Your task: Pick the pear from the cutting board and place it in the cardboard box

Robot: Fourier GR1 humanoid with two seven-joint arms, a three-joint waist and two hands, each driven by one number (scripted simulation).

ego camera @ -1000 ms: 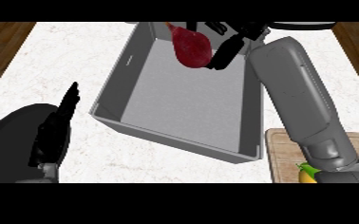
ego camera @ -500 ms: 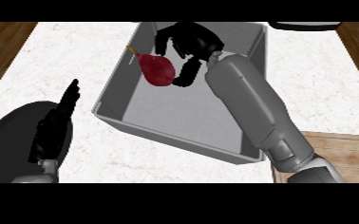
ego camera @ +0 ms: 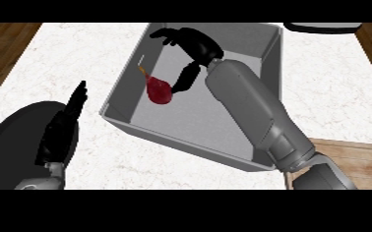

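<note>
The dark red pear point(ego camera: 159, 91) with a thin stem lies inside the grey box point(ego camera: 118, 82), low against its left wall. My right hand point(ego camera: 193, 43) hovers over the box just above and to the right of the pear. Its fingers point(ego camera: 166, 34) are spread away from the fruit, and only the thumb point(ego camera: 184, 76) reaches down beside it; the hand is open. My left hand point(ego camera: 61, 129) rests open at the lower left of the counter, fingers straight, outside the box.
A wooden cutting board point(ego camera: 343, 152) shows at the lower right, partly behind my right forearm. A dark round object point(ego camera: 324, 27) sits at the top right edge. White marble counter point(ego camera: 58, 59) surrounds the box, with a wooden strip at the far left.
My right hand has moved left and down inside the box. The fingers have come off the pear, which now sits lower by the left wall. The left hand has not moved.
</note>
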